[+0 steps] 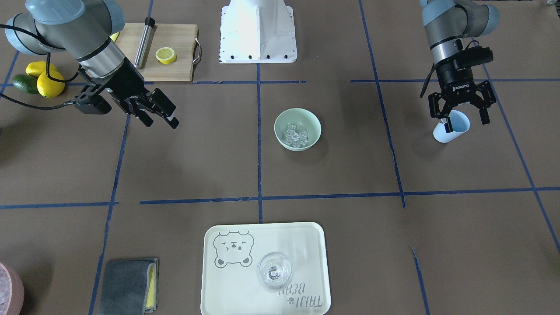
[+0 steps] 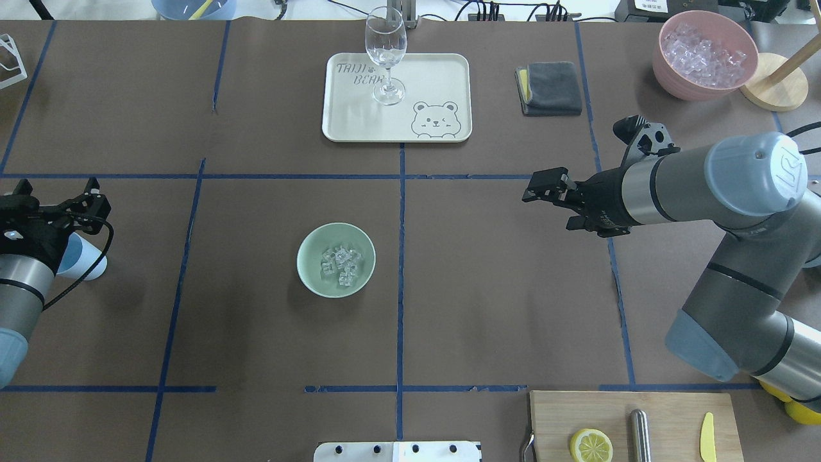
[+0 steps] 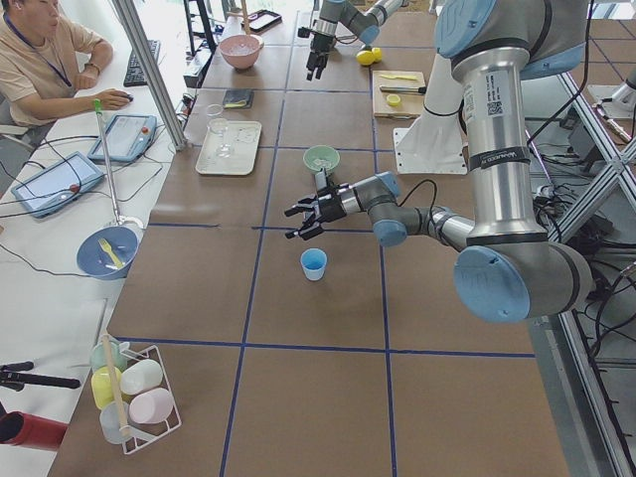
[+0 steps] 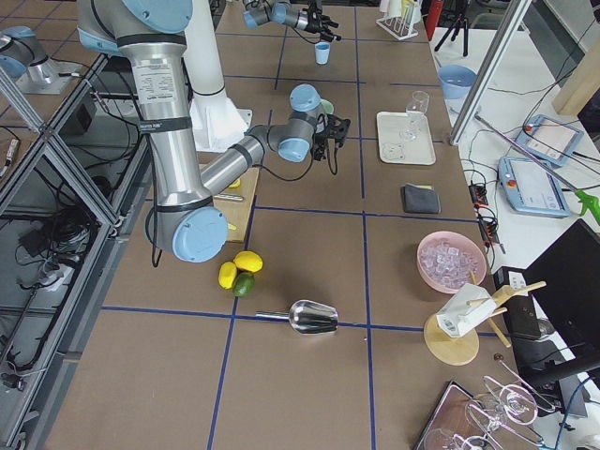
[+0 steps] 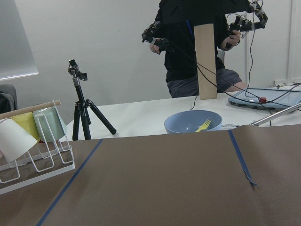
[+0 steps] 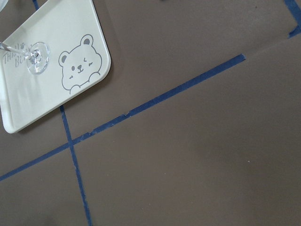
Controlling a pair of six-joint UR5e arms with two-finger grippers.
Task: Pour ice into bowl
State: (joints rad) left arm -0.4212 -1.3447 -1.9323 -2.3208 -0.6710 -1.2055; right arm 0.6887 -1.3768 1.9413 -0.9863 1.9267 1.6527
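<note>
The pale mint-green bowl [image 1: 311, 117] [image 2: 308, 247] stands near the table's middle with a small heap of clear ice [image 1: 296, 134] [image 2: 341, 263] inside it. A light blue cup [image 1: 457, 129] [image 2: 83, 260] [image 3: 314, 263] stands upright on the table at the robot's left side. My left gripper [image 1: 463, 117] [image 2: 58, 196] [image 3: 303, 221] hovers just above the cup, open, with its fingers clear of it. My right gripper [image 1: 161, 121] [image 2: 551, 202] hangs open and empty above bare table, well to the bowl's other side.
A cream tray [image 2: 359, 115] with a wine glass [image 2: 386, 54] sits at the far edge, beside a grey cloth [image 2: 550, 88] and a pink container [image 2: 667, 67] of ice. A cutting board [image 2: 558, 417] with a lemon half lies by the robot's base. Lemons [image 1: 46, 83] lie nearby.
</note>
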